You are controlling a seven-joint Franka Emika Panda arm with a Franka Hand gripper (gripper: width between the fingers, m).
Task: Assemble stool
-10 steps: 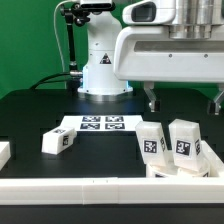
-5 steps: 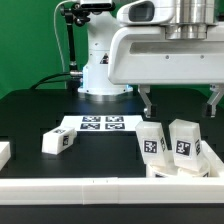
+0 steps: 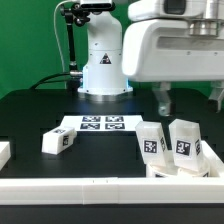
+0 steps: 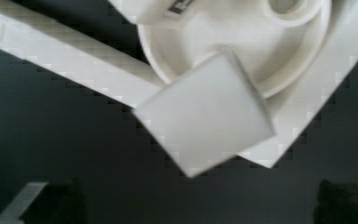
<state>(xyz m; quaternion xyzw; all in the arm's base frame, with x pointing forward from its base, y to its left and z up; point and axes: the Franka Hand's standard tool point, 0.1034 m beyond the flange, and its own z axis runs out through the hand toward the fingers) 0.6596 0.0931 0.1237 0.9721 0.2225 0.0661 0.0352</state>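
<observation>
Two short white stool legs (image 3: 150,140) (image 3: 185,138) with square tags stand upright at the exterior view's right, at the round white seat (image 3: 176,168) that lies against the front rail. A third leg (image 3: 57,141) lies alone on the black table further left. My gripper (image 3: 193,100) hangs open above the two upright legs, touching nothing. The wrist view looks down on the seat (image 4: 247,45) and the flat top of one leg (image 4: 204,112). The open gripper (image 4: 190,205) has only dark table between its fingertips (image 4: 34,200).
The marker board (image 3: 100,124) lies flat in the middle, in front of the robot base (image 3: 100,70). A long white rail (image 3: 90,190) runs along the front edge. Another white piece (image 3: 3,153) shows at the exterior view's left edge.
The gripper has shifted toward the exterior view's right, over the two upright legs. It stays open. No part has moved.
</observation>
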